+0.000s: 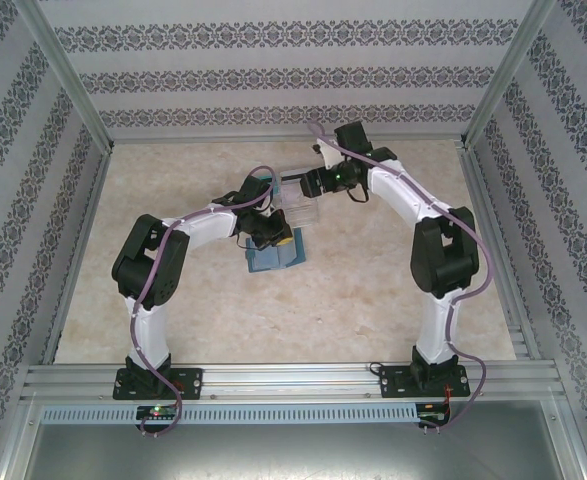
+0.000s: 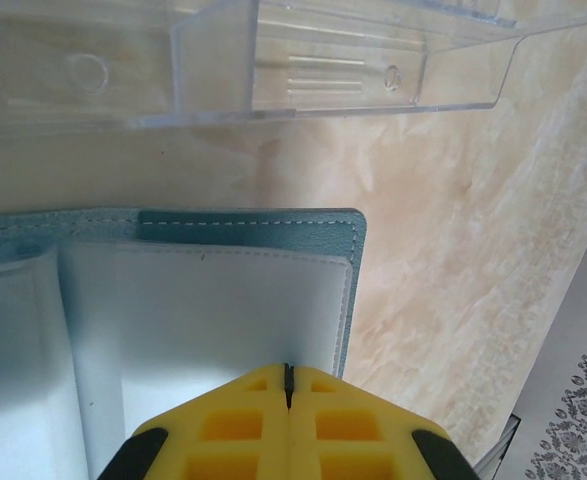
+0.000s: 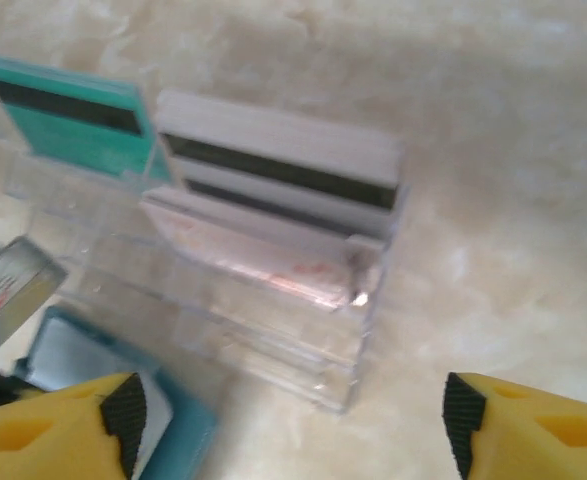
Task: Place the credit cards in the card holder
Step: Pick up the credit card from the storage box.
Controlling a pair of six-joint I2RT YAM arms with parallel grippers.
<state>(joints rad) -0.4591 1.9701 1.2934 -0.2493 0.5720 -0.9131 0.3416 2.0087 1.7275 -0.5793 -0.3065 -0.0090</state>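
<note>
Teal-blue folding card holder point(image 2: 243, 222) lies open mid-table, the left gripper point(image 2: 288, 372) pinched closed with its tips on the pale pocket. Just beyond, a clear plastic tray point(image 3: 273, 330) holds teal-green and white striped credit cards point(image 3: 283, 165), with the right gripper point(image 3: 293, 415) spread wide above.

The card holder point(image 2: 253, 225), low in the left wrist view, has a matt teal cover with a fine grain and pale stitching; it may be leather or an imitation. Its inner pockets point(image 2: 223, 310) are pale, smooth and faintly sheeny. The trays point(image 2: 343, 60) along the top are clear, hard, glossy plastic with moulded ridges. The bench point(image 2: 453, 250) is marbled beige, smooth with a soft shine. The left gripper point(image 2: 288, 385) and right gripper point(image 3: 293, 420) are matt yellow plastic with black pads point(image 3: 123, 410). The credit cards point(image 3: 283, 150) are smooth plastic, teal or white, dark-striped. The frame point(image 1: 293, 375) at the bottom of the top view is bare ribbed metal.
</note>
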